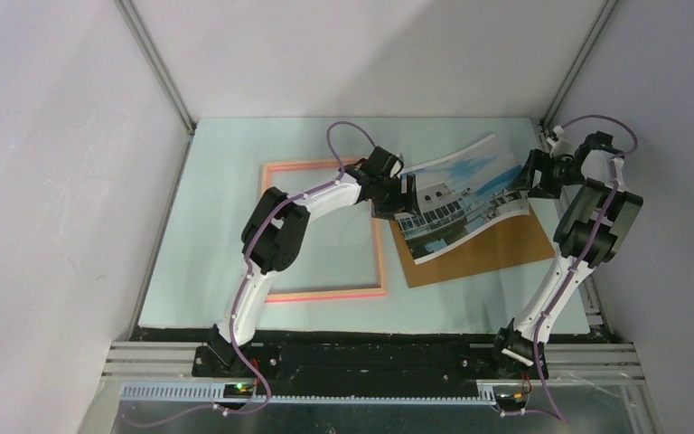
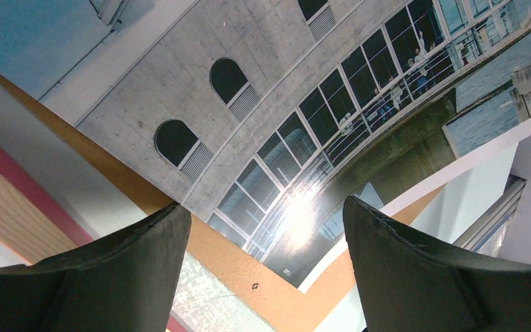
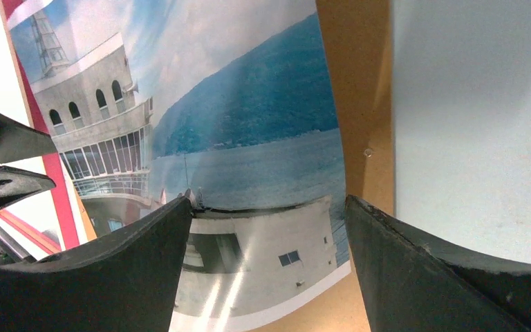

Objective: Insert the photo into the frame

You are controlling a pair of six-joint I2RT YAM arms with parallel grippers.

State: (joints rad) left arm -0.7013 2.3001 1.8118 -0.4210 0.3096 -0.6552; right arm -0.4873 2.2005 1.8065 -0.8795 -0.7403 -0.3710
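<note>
Pale green table: photo not yet in the frame.
It lies bowed on the brown board, right of the frame; left gripper and right gripper stand spread at its ends, pinching nothing. Next, I think: grasp one edge, carry it left.

The photo lies on the backing board, right of the frame

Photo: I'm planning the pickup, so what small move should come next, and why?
Probably close the left gripper on the edge of the photo. Both it and the right gripper stand open at opposite ends, and the photo lies bowed on the brown board, beside the frame, not in it.
</note>
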